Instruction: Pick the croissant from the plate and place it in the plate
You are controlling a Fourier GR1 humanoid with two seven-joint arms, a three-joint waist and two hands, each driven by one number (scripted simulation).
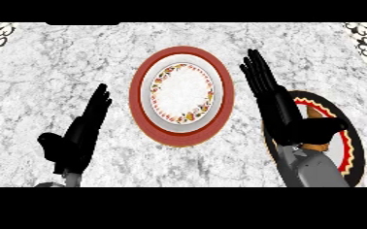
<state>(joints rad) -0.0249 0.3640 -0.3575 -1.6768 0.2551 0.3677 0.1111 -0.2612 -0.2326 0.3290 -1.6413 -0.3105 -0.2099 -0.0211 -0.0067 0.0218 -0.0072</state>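
Head view: the right hand (pixel 285 112) lies over the left part of a black-rimmed plate (pixel 350 148) at the right edge, fingers straight and together, pointing away from the robot, thumb spread sideways across the croissant (pixel 314 110); nothing is gripped; the croissant sits on that plate, partly hidden under the thumb; the left hand (pixel 81 132) rests open at lower left above the marble counter (pixel 72 58); a red-rimmed floral plate (pixel 138 94) stands between the hands.

Grey-white marble counter (pixel 72 68) — dark mottled veining, even light
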